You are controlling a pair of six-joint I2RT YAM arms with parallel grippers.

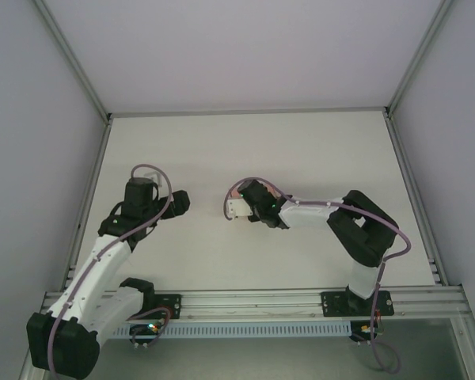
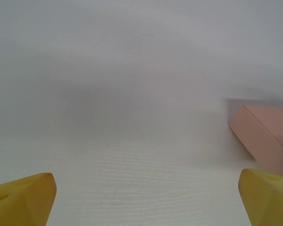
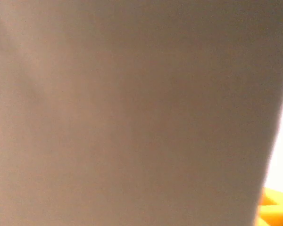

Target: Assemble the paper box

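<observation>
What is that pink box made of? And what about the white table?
The pink box looks like thin card or paper: it is matte, with flat faces and crisp folded edges. The table looks like white laminate or painted board, matte with faint grain lines. I can't be sure which.

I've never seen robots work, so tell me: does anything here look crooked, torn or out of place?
Nothing stands out. The paper box looks squared up, its visible edges straight, with no tear or loose flap on the faces shown. It is right at the tip of the right gripper.
</observation>
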